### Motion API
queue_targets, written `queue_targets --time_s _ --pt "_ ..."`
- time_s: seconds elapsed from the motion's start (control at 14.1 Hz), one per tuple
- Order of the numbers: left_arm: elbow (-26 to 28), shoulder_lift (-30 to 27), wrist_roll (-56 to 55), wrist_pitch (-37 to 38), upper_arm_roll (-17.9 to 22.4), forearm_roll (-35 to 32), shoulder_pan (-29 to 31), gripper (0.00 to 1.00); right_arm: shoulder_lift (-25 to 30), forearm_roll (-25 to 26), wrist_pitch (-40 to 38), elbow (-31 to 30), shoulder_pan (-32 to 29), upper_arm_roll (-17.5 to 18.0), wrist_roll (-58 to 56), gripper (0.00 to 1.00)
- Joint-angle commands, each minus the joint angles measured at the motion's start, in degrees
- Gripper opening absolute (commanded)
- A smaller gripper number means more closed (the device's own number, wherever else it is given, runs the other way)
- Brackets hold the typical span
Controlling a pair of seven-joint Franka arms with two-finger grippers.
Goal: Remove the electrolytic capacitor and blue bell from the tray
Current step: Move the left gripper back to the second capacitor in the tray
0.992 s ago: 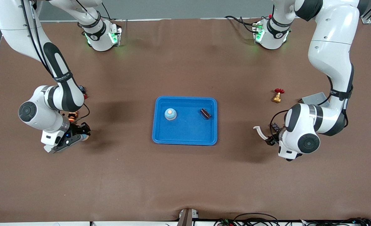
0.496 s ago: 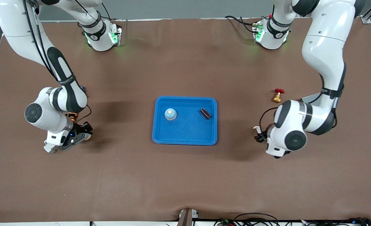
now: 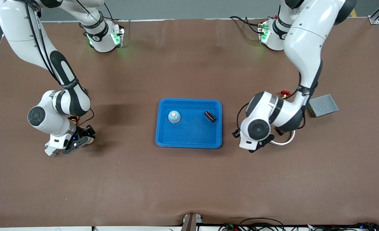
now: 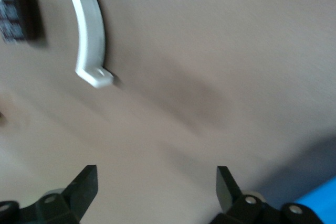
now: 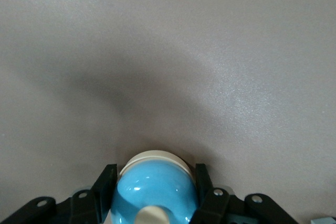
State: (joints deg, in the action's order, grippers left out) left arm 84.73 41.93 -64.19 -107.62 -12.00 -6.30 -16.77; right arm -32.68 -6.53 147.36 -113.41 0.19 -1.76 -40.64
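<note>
brown matting covers the table (image 3: 183,179). between the right gripper (image 5: 155,192) fingers (image 5: 103,184) sits a blue bell (image 5: 155,190), clamped tight, over the table's right-arm end. the left gripper (image 4: 156,182) fingers (image 4: 84,184) stand wide apart and empty above bare mat, near a white curved clip (image 4: 86,30). the blue tray (image 3: 189,142) between the arms holds another bell (image 3: 174,116) and a dark capacitor (image 3: 210,116).

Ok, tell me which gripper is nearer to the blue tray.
Left. The left gripper is just off the blue tray at the left arm's end; the right gripper, holding a bell, sits farther off.
</note>
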Motion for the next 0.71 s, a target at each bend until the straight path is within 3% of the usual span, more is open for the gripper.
queue_targets --time_s 0.0,0.14,0.28,0.35,0.64 --pt "0.1 -1.0 -6.5 -1.9 0.3 2.0 -2.6 0.87 -0.3 -1.1 0.1 0.6 -1.0 0.7 -1.6 0.30" --pt "-0.6 -0.9 -9.6 -2.8 0.3 2.1 -4.0 0.78 -0.5 -1.1 0.0 0.9 -1.1 0.7 -1.6 0.50" --pt "-0.6 -0.6 -12.6 -5.4 0.3 2.1 -6.2 0.76 -0.5 -1.1 0.0 0.9 -1.1 0.7 -1.6 0.93" --pt "-0.6 -0.4 -14.7 -7.0 0.4 2.1 -7.6 0.75 -0.5 -1.1 0.0 0.9 -1.2 0.7 -1.5 1.00" --pt "-0.5 0.6 -16.9 -9.0 0.5 1.4 -10.6 0.70 -0.4 -1.2 -0.8 1.4 -2.1 0.9 -1.2 1.00"
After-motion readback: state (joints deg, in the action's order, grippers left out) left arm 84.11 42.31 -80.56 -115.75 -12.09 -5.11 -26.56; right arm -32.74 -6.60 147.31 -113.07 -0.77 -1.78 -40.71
